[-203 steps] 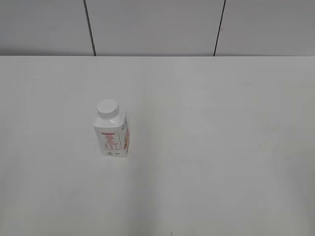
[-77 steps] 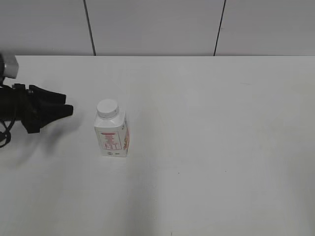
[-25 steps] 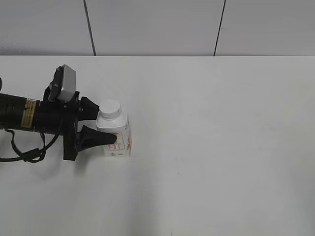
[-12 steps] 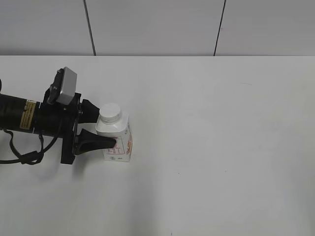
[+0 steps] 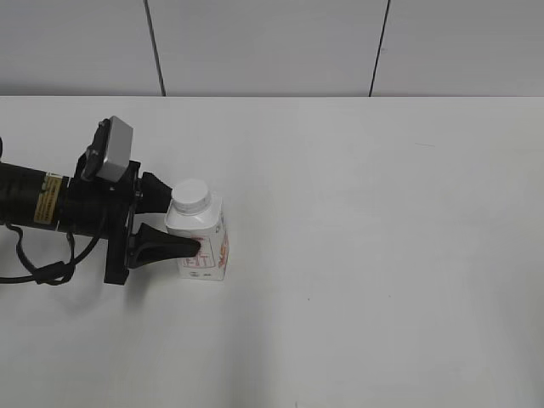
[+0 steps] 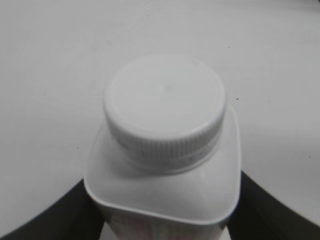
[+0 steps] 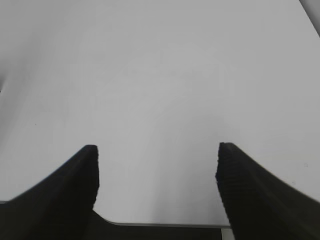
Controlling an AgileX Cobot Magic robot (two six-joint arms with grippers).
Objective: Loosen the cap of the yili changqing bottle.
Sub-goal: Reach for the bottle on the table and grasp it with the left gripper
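The yili changqing bottle (image 5: 206,248) is white with red-orange print and stands on the white table (image 5: 365,255) at the left. Its ribbed white cap (image 5: 190,195) is screwed on the neck. My left gripper (image 5: 187,223) reaches in from the left and is shut on the bottle's body below the shoulders, one finger on the near side and one on the far side. The left wrist view looks down on the cap (image 6: 165,102) and the bottle's shoulders (image 6: 165,187), with dark fingers (image 6: 45,217) at both sides. My right gripper (image 7: 157,149) is open over bare table and does not show in the exterior view.
A grey panelled wall (image 5: 272,47) with dark seams rises behind the table's far edge. The left arm's black body and cable (image 5: 42,255) lie along the table's left side.
The left gripper and the bottle in it have hardly moved in the last moment. The grip on the body is the same.
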